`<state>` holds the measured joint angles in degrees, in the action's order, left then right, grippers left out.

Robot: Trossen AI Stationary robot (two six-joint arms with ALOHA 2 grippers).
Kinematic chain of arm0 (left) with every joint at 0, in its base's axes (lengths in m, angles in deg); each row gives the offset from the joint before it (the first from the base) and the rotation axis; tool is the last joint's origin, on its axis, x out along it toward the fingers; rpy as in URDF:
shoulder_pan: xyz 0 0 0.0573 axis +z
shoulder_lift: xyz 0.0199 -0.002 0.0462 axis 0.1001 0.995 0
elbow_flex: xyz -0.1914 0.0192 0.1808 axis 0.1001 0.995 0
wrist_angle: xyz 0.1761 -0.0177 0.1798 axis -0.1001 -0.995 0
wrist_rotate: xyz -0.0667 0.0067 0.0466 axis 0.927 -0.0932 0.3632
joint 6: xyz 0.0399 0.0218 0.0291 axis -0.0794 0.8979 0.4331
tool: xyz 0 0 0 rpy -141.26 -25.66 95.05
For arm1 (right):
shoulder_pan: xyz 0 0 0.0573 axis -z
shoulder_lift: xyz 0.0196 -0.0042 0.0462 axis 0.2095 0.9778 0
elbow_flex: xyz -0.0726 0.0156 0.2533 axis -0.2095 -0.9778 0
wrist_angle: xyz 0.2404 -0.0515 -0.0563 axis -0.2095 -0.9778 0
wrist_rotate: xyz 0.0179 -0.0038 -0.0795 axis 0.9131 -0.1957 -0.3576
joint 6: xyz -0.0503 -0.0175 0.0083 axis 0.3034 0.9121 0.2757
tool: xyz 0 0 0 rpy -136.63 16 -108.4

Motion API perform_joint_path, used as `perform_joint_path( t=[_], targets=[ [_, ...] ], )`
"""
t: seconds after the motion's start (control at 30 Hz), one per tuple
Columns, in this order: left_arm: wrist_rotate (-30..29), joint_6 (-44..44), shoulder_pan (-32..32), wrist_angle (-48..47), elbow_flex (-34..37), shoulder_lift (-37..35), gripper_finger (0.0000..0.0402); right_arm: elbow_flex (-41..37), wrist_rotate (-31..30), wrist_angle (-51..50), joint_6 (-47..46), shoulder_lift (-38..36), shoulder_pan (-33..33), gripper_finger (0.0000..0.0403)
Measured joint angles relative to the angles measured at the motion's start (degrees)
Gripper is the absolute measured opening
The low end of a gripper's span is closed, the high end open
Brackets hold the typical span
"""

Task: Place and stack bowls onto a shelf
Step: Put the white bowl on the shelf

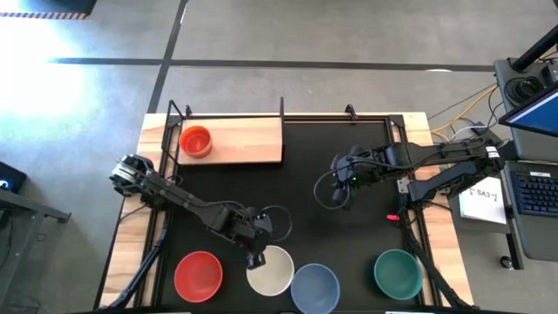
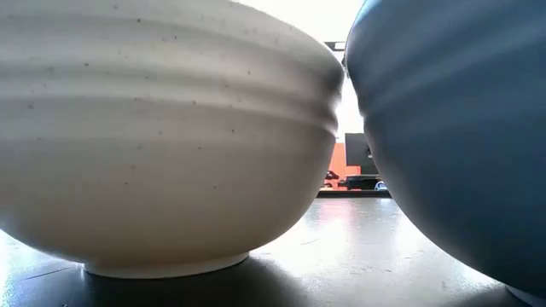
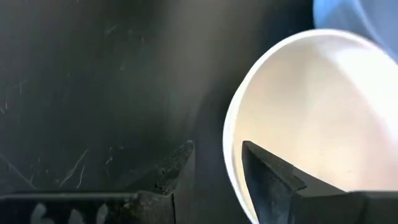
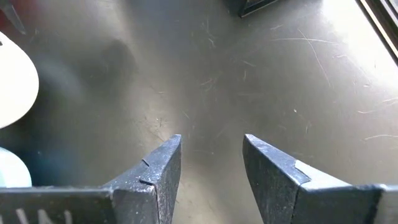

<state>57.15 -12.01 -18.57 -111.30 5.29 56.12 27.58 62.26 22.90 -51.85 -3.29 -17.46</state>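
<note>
Straddling the white bowl [image 1: 271, 270] rim at the bench's [image 1: 349, 235] front edge, between red bowl [image 1: 198, 274] and pale blue bowl [image 1: 315, 286]: left claw [image 1: 255, 259], spread, 1 finger inside, probably for lifting. Waiting mid-bench, right claw [image 1: 341, 194], spread, empty; on the shelf [image 1: 244, 144], only 1 orange-red bowl [image 1: 195, 140].

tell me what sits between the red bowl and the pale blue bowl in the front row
The white bowl sits between the red bowl and the pale blue bowl, seen in the high view, with the left gripper at its rim.
</note>
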Motion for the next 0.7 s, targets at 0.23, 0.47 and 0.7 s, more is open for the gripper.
perform_joint_path(
  t=[0.23, 0.47, 0.7],
  targets=[
    [0.01, 1.30, 0.00, 0.26, -0.48, -0.04, 0.0116, 0.00, -0.02, 0.02, 0.67, 0.00, 0.00, 0.0160],
    [1.04, 1.50, 0.09, 2.04, -0.01, 1.13, 0.0116, -0.09, -0.02, 0.04, 1.47, 0.00, 0.00, 0.0160],
    [2.95, 0.87, 0.09, 2.28, 0.01, 2.75, 0.0116, -0.15, -0.03, 0.13, 4.63, 0.00, 0.00, 0.0160]
  ],
)
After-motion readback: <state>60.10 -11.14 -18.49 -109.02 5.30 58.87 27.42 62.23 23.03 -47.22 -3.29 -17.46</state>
